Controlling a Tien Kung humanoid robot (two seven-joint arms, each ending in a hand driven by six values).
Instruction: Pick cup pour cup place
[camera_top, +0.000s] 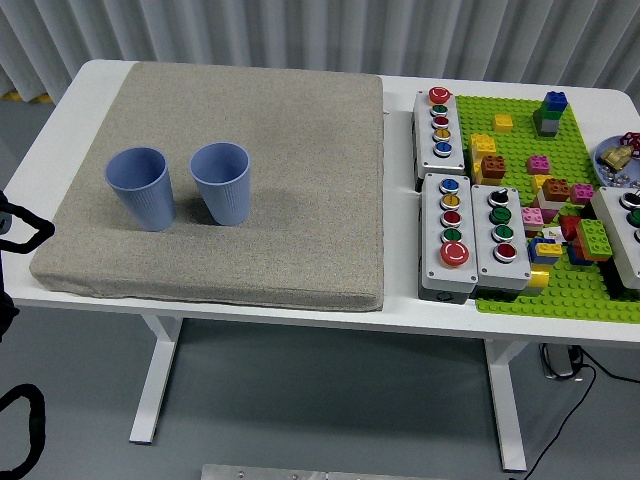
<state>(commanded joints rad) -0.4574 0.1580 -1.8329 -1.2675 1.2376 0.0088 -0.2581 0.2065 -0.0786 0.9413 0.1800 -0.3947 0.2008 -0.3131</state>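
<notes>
Two blue cups stand upright on a grey mat that covers the left part of the white desk. The left cup is near the mat's left edge, and the right cup is just beside it, apart, with a small gap between them. Both have the open mouth up, so the long axis is vertical.

Only a black part of the left hand shows at the picture's left edge, beside the desk's left edge and a little nearer the front than the cups. It holds nothing, but if its fingers are spread or curled I cannot tell, too little is visible. The right hand is not in view.

From the left hand the left cup lies toward the desk's middle and slightly farther back; probably this hand will take it from the side.
</notes>
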